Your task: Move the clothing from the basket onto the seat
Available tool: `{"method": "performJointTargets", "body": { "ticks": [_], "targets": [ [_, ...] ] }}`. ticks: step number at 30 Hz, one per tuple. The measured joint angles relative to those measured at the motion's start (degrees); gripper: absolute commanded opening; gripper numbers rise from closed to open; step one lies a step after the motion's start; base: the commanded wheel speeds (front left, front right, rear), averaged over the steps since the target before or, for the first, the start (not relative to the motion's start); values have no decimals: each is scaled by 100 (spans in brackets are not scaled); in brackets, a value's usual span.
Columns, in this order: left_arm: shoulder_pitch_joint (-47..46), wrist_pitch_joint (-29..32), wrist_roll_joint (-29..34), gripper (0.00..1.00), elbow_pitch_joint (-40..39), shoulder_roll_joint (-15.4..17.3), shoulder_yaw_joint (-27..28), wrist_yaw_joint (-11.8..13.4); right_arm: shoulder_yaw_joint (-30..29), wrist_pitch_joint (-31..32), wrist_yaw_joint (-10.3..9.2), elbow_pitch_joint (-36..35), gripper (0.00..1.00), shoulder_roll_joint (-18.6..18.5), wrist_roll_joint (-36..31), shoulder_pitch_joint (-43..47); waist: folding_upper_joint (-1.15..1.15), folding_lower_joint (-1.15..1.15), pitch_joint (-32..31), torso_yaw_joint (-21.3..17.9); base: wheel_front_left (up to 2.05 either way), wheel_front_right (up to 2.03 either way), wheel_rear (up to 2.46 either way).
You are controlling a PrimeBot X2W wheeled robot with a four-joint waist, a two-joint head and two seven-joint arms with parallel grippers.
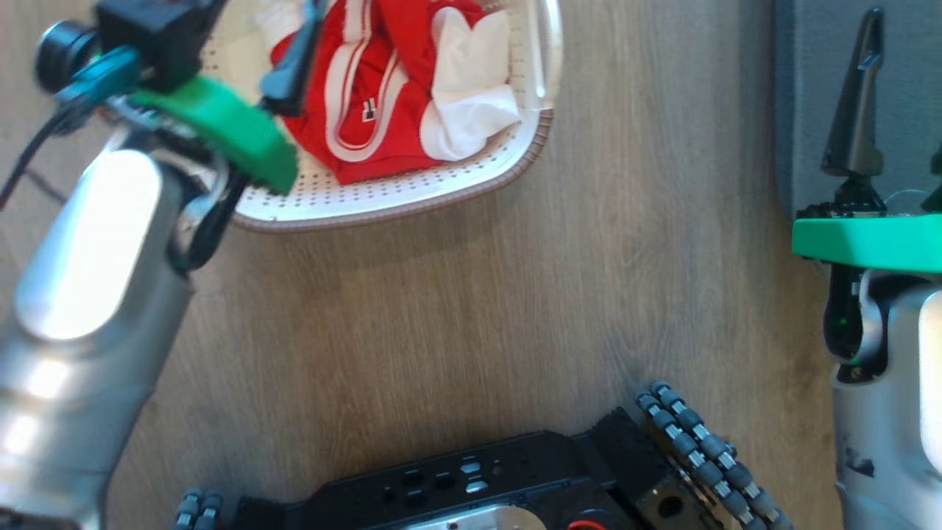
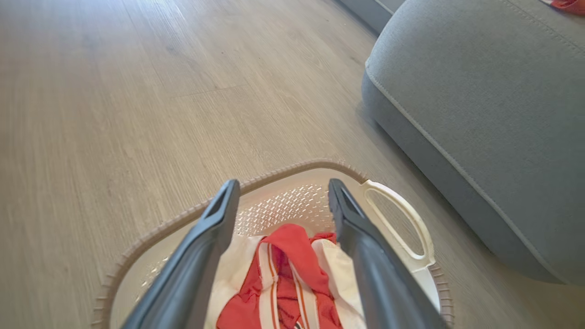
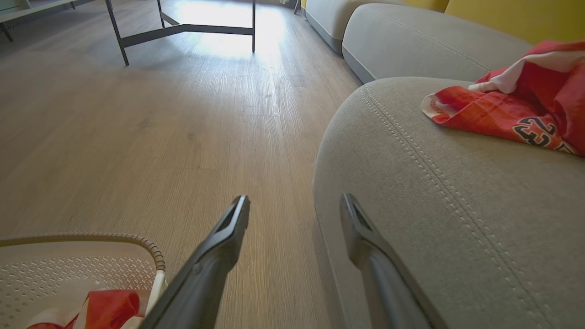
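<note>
The basket stands on the floor, ahead and to the left of the robot's base. The clothing lies inside it. The seat stands to the basket's right, apart from it, with floor between. One garment lies on top of the seat. The left tool hangs over the basket, above the clothing. The right tool is at the seat's edge, between basket and seat. A second cushion lies beyond the seat.

the basket runs off the head view's top, its left side behind the blurred left arm. the right wrist view's edge cuts the red garment on the seat.
</note>
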Motion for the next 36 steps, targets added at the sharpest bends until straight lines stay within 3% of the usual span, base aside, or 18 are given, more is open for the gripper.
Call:
{"method": "performJointTargets", "body": {
  "ticks": [3, 8, 12, 25, 36],
  "targets": [
    [-258, 296, 98, 100, 98, -185, -189, 21, 64, 0, 0, -45, 100, 1, 63, 13, 0, 0, 25, -119, 0, 0, 0],
    [-704, 1260, 219, 100, 692, -431, -403, 380, 218, 0, 0, -90, 100, 1, 197, 23, 0, 0, 205, -340, 0, 0, 0],
    [-945, 1741, 388, 100, 1212, -444, -557, 514, 296, 0, 0, -156, 100, 3, 297, 25, 0, 0, 386, -504, 0, 0, 0],
    [-1468, 1986, 391, 100, 2575, -277, -386, 693, 630, 0, 0, -301, 100, 10, 549, 43, 0, 1, 921, -950, 0, 0, 0],
    [-1763, 1986, 444, 100, 3452, -282, -470, 720, 714, 0, 0, -369, 100, 21, 660, 250, 0, 0, 925, -1081, 0, 0, 0]
  ]
}}
